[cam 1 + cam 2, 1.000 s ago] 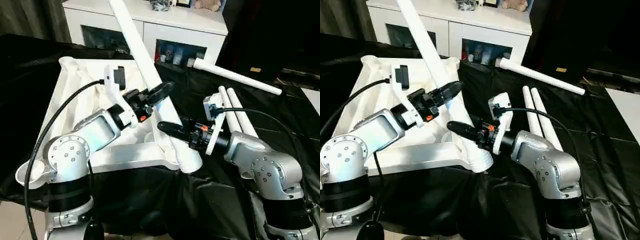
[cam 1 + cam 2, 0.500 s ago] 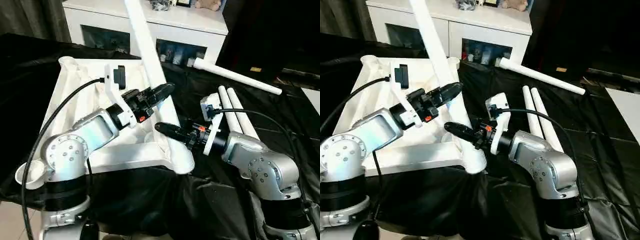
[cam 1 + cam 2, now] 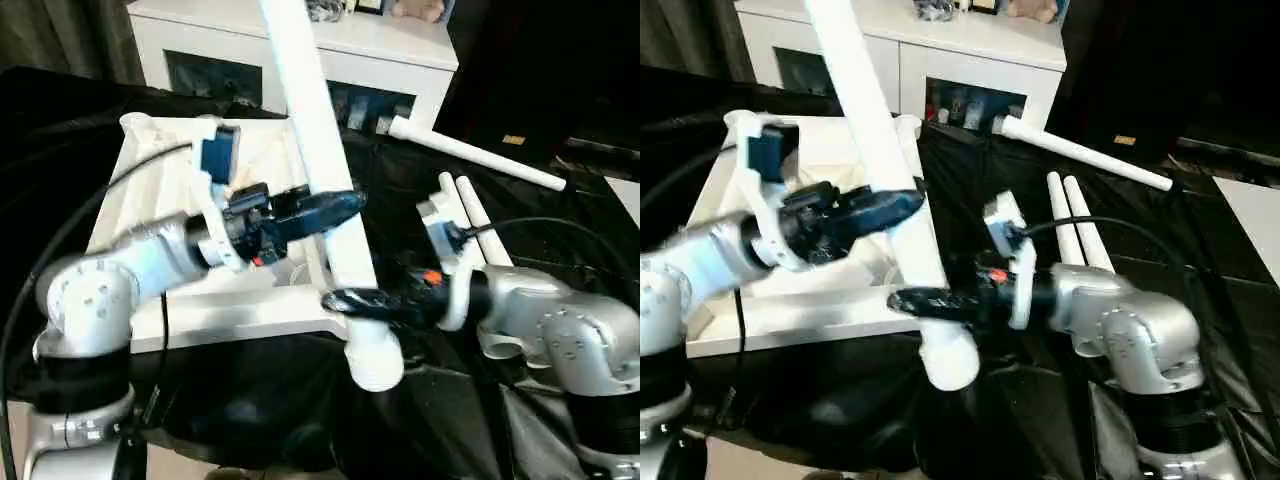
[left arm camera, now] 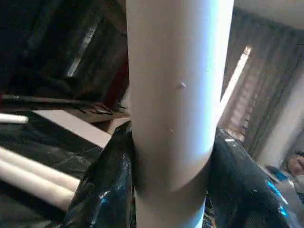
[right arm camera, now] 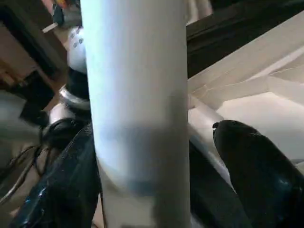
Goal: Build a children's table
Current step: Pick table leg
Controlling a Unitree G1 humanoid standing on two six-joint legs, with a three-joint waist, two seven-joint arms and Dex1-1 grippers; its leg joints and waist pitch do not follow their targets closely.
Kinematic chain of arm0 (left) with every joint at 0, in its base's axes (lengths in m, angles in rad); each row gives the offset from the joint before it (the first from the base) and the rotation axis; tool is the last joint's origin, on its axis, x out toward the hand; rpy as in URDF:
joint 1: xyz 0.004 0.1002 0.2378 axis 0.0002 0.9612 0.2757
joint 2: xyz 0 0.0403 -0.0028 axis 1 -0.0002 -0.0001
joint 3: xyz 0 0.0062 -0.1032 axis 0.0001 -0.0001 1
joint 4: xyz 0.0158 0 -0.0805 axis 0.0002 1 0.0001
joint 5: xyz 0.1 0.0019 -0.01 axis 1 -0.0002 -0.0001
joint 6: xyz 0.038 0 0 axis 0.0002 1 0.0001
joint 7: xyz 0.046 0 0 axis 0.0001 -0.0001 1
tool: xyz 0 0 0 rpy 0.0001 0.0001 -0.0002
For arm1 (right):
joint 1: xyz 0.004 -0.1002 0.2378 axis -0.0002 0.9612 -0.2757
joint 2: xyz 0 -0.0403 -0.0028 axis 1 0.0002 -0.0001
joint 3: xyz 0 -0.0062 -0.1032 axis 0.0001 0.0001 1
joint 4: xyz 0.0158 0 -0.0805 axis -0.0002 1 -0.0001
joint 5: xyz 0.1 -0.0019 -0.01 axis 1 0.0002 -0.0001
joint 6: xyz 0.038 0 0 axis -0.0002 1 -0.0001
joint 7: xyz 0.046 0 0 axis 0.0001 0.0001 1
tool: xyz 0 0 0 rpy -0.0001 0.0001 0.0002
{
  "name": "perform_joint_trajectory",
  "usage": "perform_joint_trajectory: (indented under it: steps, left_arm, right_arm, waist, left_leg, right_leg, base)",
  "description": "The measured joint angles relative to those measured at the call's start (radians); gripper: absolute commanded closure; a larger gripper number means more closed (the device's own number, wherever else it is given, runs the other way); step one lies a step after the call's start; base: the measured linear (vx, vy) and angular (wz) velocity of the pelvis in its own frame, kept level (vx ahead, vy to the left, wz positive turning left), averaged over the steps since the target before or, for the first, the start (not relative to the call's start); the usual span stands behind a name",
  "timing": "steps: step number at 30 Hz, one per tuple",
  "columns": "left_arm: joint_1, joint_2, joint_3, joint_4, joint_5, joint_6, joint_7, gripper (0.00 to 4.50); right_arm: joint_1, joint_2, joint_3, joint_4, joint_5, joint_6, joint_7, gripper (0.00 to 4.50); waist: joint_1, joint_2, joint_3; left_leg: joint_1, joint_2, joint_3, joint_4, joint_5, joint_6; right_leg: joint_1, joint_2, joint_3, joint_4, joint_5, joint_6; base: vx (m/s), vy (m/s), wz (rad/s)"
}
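Note:
The white tabletop (image 3: 150, 180) lies underside up on black cloth. One long white leg (image 3: 318, 130) rises steeply over its near right corner, its thick lower end (image 3: 372, 362) hanging just in front of that corner. My left gripper (image 3: 338, 207) is shut on the leg at mid-height, and its fingers (image 4: 99, 190) press both sides. My right gripper (image 3: 352, 299) straddles the leg lower down, open, with a gap between one finger (image 5: 251, 161) and the leg (image 5: 137, 104). The corner socket is hidden behind the leg.
Two more legs (image 3: 468, 210) lie side by side on the cloth to the right, and a third (image 3: 480, 155) lies behind them. A white cabinet (image 3: 200, 45) with dark glass doors stands at the back. Black cloth (image 3: 250, 410) drapes over the near edge.
The leg has tipped more upright and its lower end has come down and toward me. My right gripper has opened around it. My left arm has risen a little, and its gripper has closed on the leg.

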Motion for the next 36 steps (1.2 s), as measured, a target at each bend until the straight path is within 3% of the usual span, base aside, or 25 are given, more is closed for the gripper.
perform_joint_trajectory:
  steps: [4,10,14,16,21,30,32,36]
  left_arm:
    - [-0.02,0.024,-0.034,0.024,0.014,-0.028,-0.068,2.69]
    - [-0.027,0.016,-0.037,0.059,0.048,-0.066,-0.077,2.69]
    - [-0.027,0.021,-0.055,0.072,0.057,-0.086,-0.09,2.69]
    - [-0.028,0.026,-0.066,0.082,0.074,-0.102,-0.106,2.69]
    - [-0.028,0.036,-0.067,0.093,0.097,-0.123,-0.113,2.69]
    - [-0.028,0.047,-0.037,0.141,0.129,-0.167,-0.097,2.69]
    - [-0.032,0.035,-0.029,0.168,0.152,-0.186,-0.052,2.13]
    - [-0.057,0.003,-0.03,0.193,0.223,-0.205,0.084,1.78]
  right_arm:
    - [0.003,-0.023,0.029,0.0,0.011,0.009,0.027,0.75]
    - [-0.001,-0.017,0.042,0.002,0.002,0.006,0.019,1.49]
    - [-0.001,-0.015,0.042,0.003,0.003,0.0,0.018,1.61]
    - [-0.002,-0.01,0.042,0.011,0.003,-0.003,0.005,1.98]
    - [-0.002,0.02,0.043,0.028,-0.023,-0.028,-0.032,2.38]
    - [-0.014,0.074,0.044,0.052,-0.097,-0.122,-0.117,2.54]
    - [-0.026,0.087,0.044,0.073,-0.134,-0.157,-0.159,2.55]
    - [-0.04,0.134,0.043,0.101,-0.189,-0.191,-0.267,2.59]
  waist:
    - [0.0,0.0,0.0]
    - [0.0,0.0,0.0]
    - [0.002,0.0,0.0]
    - [0.001,0.0,0.0]
    - [0.0,0.0,0.0]
    - [0.001,0.0,0.0]
    - [0.001,0.0,0.0]
    - [0.0,0.0,0.0]
  left_leg:
    - [0.0,0.0,0.0,0.0,0.0,0.0]
    - [-0.001,0.0,0.0,0.0,0.0,0.0]
    - [-0.001,0.0,0.0,0.0,0.0,0.0]
    - [-0.001,0.0,0.0,0.0,0.0,0.0]
    - [0.0,0.0,0.0,0.0,0.0,0.0]
    - [0.0,0.0,0.0,0.0,0.0,0.0]
    - [0.0,0.0,0.0,0.0,0.0,0.0]
    - [0.0,0.0,0.0,0.0,0.0,0.0]
  right_leg:
    - [0.0,0.0,0.0,0.0,0.0,0.0]
    - [0.0,0.0,0.0,0.0,0.001,-0.002]
    - [0.0,0.0,0.0,0.0,0.002,-0.004]
    - [0.0,0.0,0.0,0.0,0.002,-0.004]
    - [0.0,0.0,0.0,0.0,0.003,-0.004]
    - [0.0,0.0,0.0,0.001,0.003,-0.005]
    - [0.0,0.0,0.0,0.001,0.003,-0.005]
    - [-0.001,0.0,0.0,0.001,0.004,-0.006]
  base:
    - [0.0,0.0,0.0]
    - [0.0,0.0,0.0]
    - [0.0,0.0,0.0]
    - [0.0,0.0,0.0]
    - [0.0,0.0,0.0]
    - [0.0,0.0,0.0]
    - [0.0,0.0,0.0]
    - [0.0,0.0,0.0]
